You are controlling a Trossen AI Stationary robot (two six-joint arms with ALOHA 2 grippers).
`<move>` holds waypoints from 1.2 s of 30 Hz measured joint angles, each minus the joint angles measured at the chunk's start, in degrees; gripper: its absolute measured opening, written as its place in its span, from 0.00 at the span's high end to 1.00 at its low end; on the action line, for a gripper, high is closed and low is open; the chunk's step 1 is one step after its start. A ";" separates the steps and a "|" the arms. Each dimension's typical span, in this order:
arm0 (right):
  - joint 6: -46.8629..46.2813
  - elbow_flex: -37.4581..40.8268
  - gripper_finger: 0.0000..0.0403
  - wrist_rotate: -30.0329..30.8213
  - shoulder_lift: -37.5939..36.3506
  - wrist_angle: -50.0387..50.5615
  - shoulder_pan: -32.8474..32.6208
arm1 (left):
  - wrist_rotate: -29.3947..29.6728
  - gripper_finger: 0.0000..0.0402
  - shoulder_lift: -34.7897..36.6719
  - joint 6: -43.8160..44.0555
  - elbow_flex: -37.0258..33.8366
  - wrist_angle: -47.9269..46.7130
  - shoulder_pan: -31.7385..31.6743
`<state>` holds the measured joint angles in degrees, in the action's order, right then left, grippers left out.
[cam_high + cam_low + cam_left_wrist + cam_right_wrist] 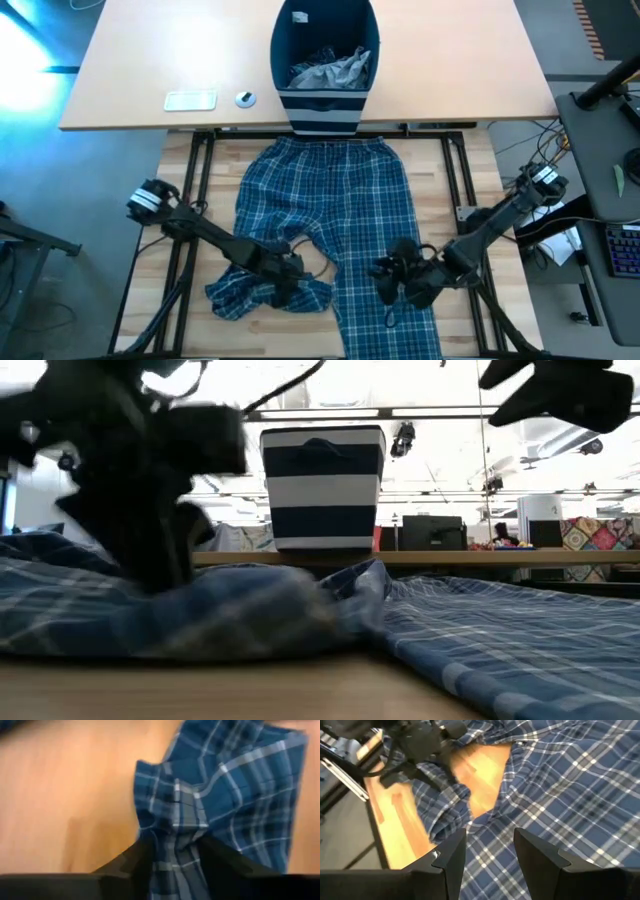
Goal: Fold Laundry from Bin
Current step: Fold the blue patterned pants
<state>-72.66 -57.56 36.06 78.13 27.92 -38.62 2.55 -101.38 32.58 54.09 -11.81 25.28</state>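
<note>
The blue-and-white plaid trousers (330, 200) lie spread on the wooden table, waistband toward the bin (325, 60). Their left leg is bunched up into a heap (265, 290) near the front left. My left gripper (290, 268) is down on this heap, closing on the cloth. My right gripper (400, 282) hovers open above the trousers' right leg (560, 795), with nothing between its fingers. The navy striped bin stands at the table's far edge with grey laundry (335, 70) inside. My left gripper (175, 845) is closing on a puckered bunch of the plaid left leg (175, 825) between its two fingers. It comes at the cloth slanting down from the table's left. How many layers it has cannot be told. The rest of the leg lies slack on the table.
Behind the wooden table stands a pale desk (130, 70) with a flat white item (190, 99) and a small round thing (245, 98). Bare wood (190, 200) shows left of the trousers. My left arm (415, 745) shows in the right wrist view, close by.
</note>
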 joint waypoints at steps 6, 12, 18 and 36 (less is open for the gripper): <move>2.04 0.00 0.60 -0.29 0.02 0.97 -0.51 | -3.77 0.97 -1.72 2.15 8.31 -5.25 0.38; 9.19 0.00 0.60 -1.60 0.04 1.08 -0.49 | -4.47 1.00 0.42 7.51 16.70 -13.61 4.65; 14.67 0.02 0.60 -3.48 0.04 1.84 -0.49 | -10.15 1.00 1.72 21.90 23.87 -13.86 16.04; 26.08 0.35 0.60 -2.85 0.04 1.87 2.48 | -0.67 0.98 -3.48 85.56 25.85 -2.32 50.27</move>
<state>-46.58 -57.21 33.21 78.17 29.80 -36.14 1.88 -104.86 118.14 79.95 -14.13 75.55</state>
